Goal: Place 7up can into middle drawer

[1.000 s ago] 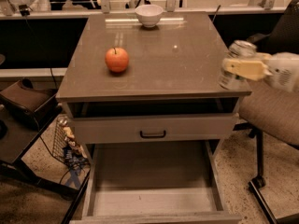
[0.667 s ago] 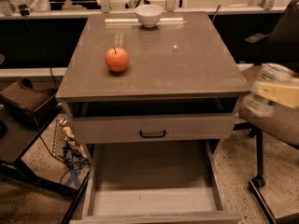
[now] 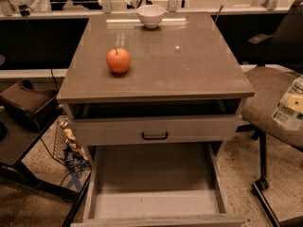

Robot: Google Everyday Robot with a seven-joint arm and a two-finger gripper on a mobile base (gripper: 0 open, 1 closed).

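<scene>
The 7up can (image 3: pixel 285 111) shows as a pale silver-white can at the right edge of the camera view, over the office chair's seat and to the right of the cabinet. My gripper (image 3: pixel 295 103) is shut on it; only a yellowish finger across the can shows, the rest is cut off by the frame edge. The middle drawer (image 3: pixel 154 181) is pulled out wide at the bottom, its flat grey-beige floor bare. The can is to the right of the drawer and higher than it.
An orange-red apple (image 3: pixel 118 60) and a white bowl (image 3: pixel 151 15) sit on the cabinet top (image 3: pixel 189 65). The upper drawer front with a black handle (image 3: pixel 155 136) stands slightly open. An office chair (image 3: pixel 270 103) is at the right, and a wire basket (image 3: pixel 66 145) at the left.
My gripper with the can has moved right and down, away from the cabinet's right edge, and now sits at the frame's right edge over the chair.
</scene>
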